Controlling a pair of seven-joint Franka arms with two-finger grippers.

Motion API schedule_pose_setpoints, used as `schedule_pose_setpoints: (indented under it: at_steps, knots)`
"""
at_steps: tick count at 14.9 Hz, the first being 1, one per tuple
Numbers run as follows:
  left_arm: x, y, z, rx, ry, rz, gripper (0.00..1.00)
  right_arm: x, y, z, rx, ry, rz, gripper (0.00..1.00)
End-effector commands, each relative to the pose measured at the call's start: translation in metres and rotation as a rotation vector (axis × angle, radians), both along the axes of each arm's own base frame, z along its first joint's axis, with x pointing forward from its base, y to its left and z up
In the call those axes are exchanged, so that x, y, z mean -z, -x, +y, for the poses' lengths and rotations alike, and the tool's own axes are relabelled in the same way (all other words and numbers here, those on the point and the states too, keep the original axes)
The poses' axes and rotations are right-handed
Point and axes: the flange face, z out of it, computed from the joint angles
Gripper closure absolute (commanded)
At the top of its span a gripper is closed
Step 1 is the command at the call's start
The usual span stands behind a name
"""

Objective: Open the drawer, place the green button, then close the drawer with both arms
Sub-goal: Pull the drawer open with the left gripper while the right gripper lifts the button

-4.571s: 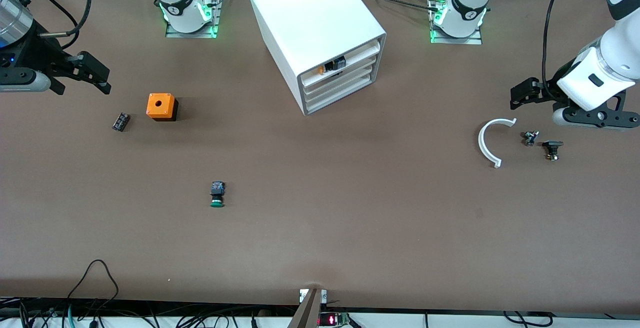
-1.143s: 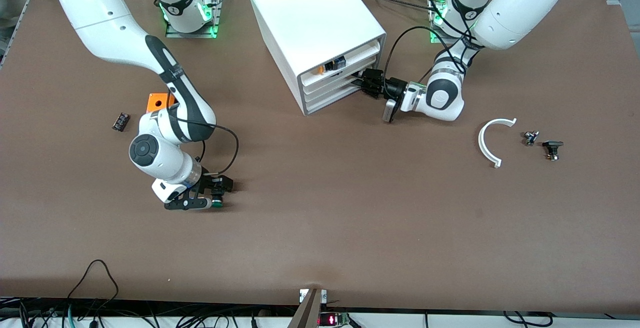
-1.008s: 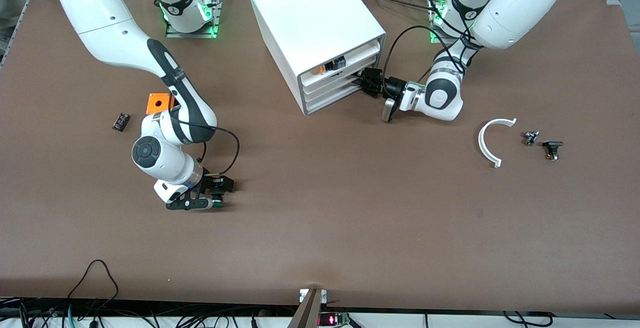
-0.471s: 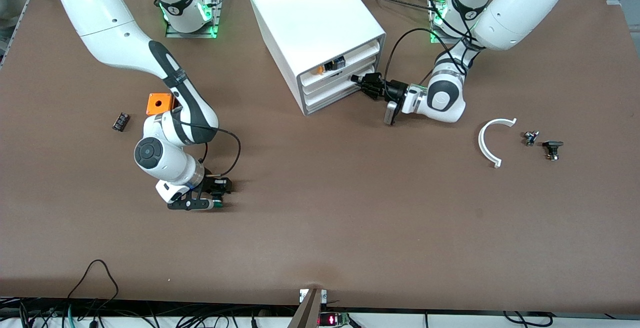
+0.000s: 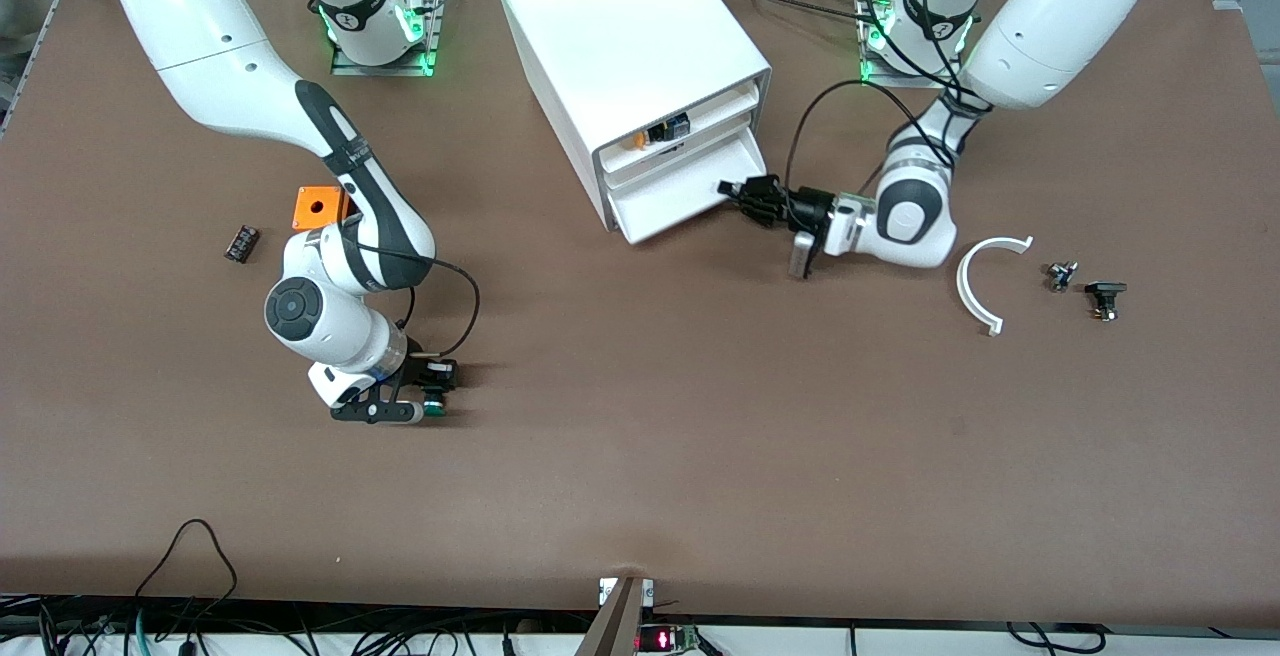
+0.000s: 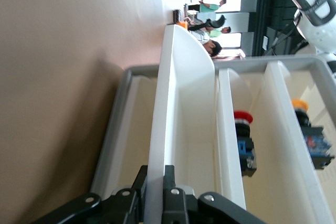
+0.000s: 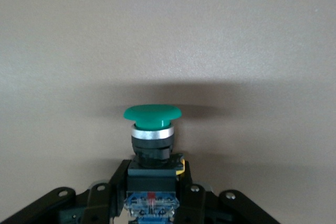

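Brown table (image 5: 700,416), cables along its near edge. My left gripper (image 5: 735,190) is clamped on the drawer (image 5: 680,191) front, now slid partway out of the cabinet (image 5: 620,26); the left wrist view shows red and orange buttons on upper levels. Right gripper (image 5: 435,388) has closed on the button (image 7: 152,129), on the table.

Table (image 5: 700,416): plain matte brown. Cabinet (image 5: 620,26) and drawer (image 5: 675,198): white, grey-rimmed at the front. Button (image 7: 152,129): green cap, silver collar, black body, blue marks with a red spot. Arms: white with black bands; right gripper (image 5: 432,394) and left gripper (image 5: 742,194) black. Cube (image 5: 318,206): orange. Curved strip (image 5: 970,286): white. Stored buttons: red cap (image 6: 242,116), orange cap (image 6: 299,104).
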Motion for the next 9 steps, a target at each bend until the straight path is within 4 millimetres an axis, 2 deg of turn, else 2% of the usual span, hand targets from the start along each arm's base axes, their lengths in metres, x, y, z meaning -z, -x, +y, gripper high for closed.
schedule_pose_setpoints:
  at_steps: [1, 5, 6, 9]
  knots:
    - [0.004, -0.032, 0.013, -0.015, -0.040, 0.018, 1.00, -0.032, -0.014, 0.008, 0.059, -0.002, 0.027, 1.00]
    - [-0.002, -0.058, 0.025, -0.015, -0.090, 0.015, 1.00, -0.084, -0.025, 0.041, 0.127, 0.008, 0.075, 1.00]
    - [-0.003, -0.060, 0.027, -0.014, -0.101, 0.028, 1.00, -0.101, -0.022, 0.054, 0.131, 0.010, 0.076, 1.00]
    - [-0.012, -0.076, 0.032, -0.003, -0.143, 0.058, 1.00, -0.129, -0.006, 0.094, 0.194, 0.017, 0.068, 1.00]
